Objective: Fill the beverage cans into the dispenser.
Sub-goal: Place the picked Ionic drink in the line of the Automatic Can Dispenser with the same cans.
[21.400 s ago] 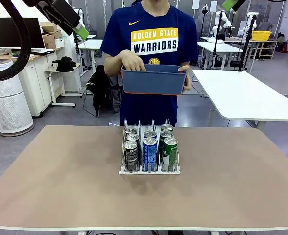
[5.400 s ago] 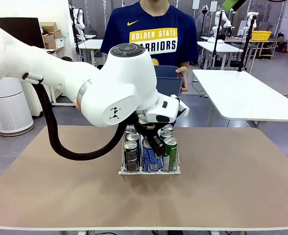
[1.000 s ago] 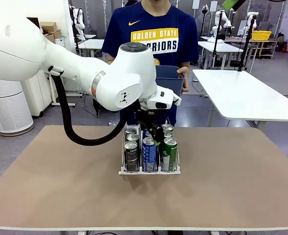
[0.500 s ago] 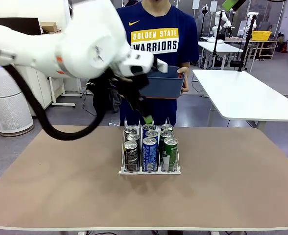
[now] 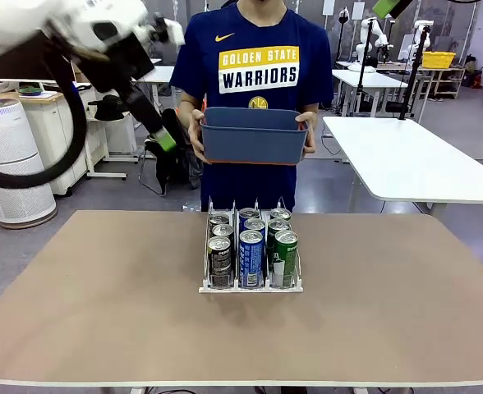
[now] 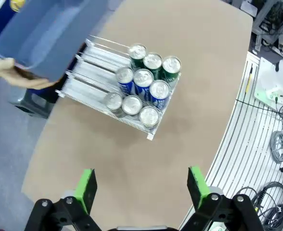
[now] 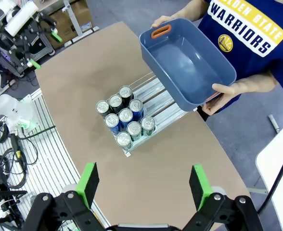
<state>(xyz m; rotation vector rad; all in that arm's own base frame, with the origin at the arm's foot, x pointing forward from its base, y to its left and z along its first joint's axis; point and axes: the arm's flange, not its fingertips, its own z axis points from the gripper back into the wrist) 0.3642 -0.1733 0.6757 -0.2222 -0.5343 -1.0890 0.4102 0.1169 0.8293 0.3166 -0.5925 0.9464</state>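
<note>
Left gripper [image 6: 140, 188] wide and empty, high above the can-filled dispenser [image 6: 120, 94]

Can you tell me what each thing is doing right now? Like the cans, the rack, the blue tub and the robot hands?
beverage cans: nine, upright, three to a lane in the rack.
dispenser: on the table, front filled, back of the lanes bare.
blue-grey tub: empty, held up by the person's hands.
left gripper: open, empty, high above the table.
right gripper: open, empty, high above the table.
</note>
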